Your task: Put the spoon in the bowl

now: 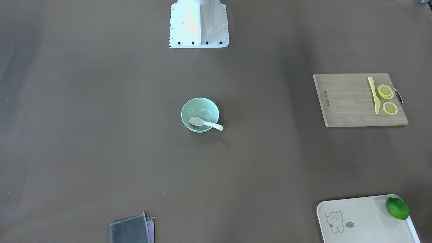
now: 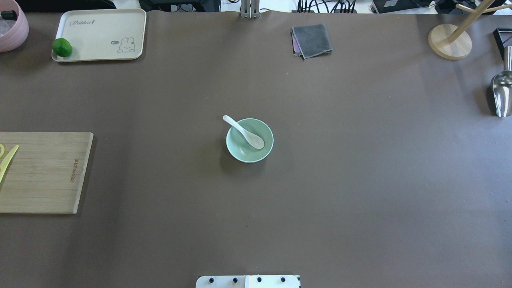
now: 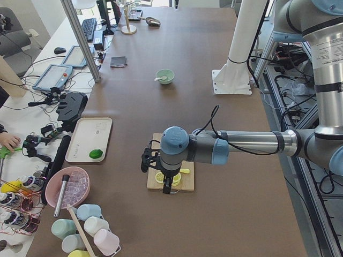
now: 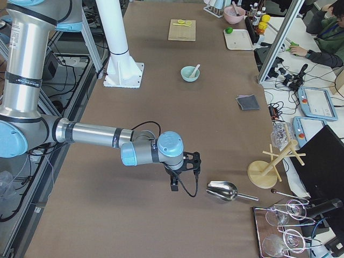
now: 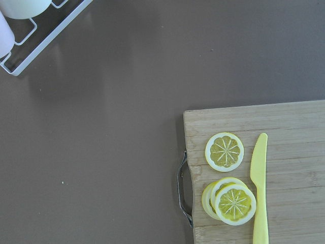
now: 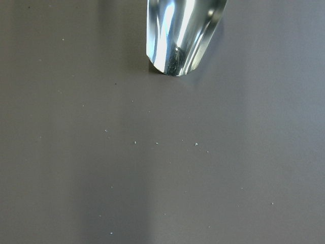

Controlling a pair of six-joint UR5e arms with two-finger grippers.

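You are looking at the spoon (image 2: 248,133) lying in the bowl (image 2: 244,157), handle toward ten o'clock overhead. The left pincer (image 3: 167,187) and right pincer (image 4: 174,186) are hovering well apart from it; whether they are wide or narrow cannot be told.

**Table surface inventory**

Brown table (image 2: 360,180) is carrying the mint bowl (image 2: 245,154) at its centre. Wooden cutting board (image 2: 40,180) and cream tray (image 2: 100,32) are lying toward the robot's left end. Folded grey cloth (image 2: 313,40) is sitting near the far edge. Metal scoop (image 2: 501,94) and round wooden stand base (image 2: 449,42) are resting at the right end.
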